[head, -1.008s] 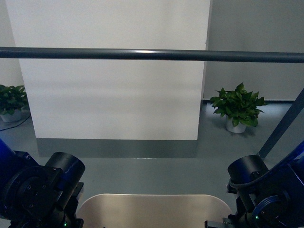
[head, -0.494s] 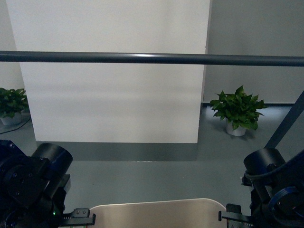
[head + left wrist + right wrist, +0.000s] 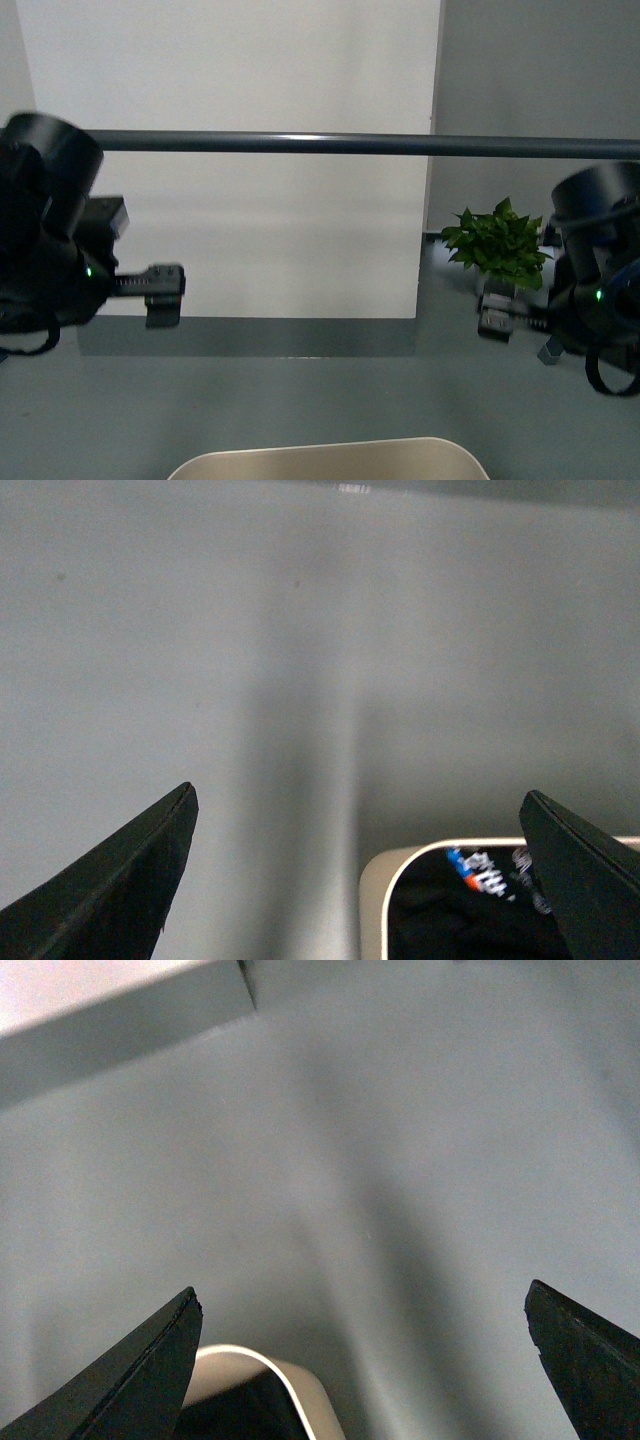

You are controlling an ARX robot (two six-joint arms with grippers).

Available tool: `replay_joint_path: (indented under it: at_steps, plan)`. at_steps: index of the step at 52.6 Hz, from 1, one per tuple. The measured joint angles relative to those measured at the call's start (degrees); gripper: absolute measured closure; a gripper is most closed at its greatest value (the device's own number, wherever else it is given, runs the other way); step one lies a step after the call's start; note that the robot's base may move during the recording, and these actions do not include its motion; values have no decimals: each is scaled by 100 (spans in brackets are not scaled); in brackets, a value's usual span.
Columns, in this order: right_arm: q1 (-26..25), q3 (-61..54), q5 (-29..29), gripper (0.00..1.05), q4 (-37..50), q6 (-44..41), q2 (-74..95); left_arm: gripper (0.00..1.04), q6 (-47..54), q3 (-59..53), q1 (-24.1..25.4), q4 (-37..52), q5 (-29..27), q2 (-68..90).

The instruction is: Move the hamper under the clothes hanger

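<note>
Front view: hamper point(image 3: 325, 459) low at bottom centre, only its beige rim showing; clothes hanger point(image 3: 330, 143) bar across the upper frame. Left gripper point(image 3: 160, 292) at mid-left, right gripper point(image 3: 497, 312) at mid-right, both raised, clear of the tub, holding nothing. Risk judged: arms clipping the bar.

Left wrist view: jaws spread wide, hamper corner at lower right, dark clothing point(image 3: 470, 895) inside.

Right wrist view: jaws spread, empty; rim at lower left. Possibly short of the bar, ungripped.
</note>
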Motion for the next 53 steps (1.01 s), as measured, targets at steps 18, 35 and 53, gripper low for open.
replay_joint_path:
  at_steps: [18, 35, 53]
  plan:
    - [96, -1143, -809, 29, 2789, -1176, -1241, 43, 455, -1650, 9, 3609, 490, -2022]
    - [-142, -3460, -984, 69, 4666, -1871, -2378, 84, 538, -3926, 160, 4555, 586, -2800]
    - [-306, -5204, -1176, 103, 5042, -1967, -3602, 101, 562, -5567, 356, 5075, 785, -4026]
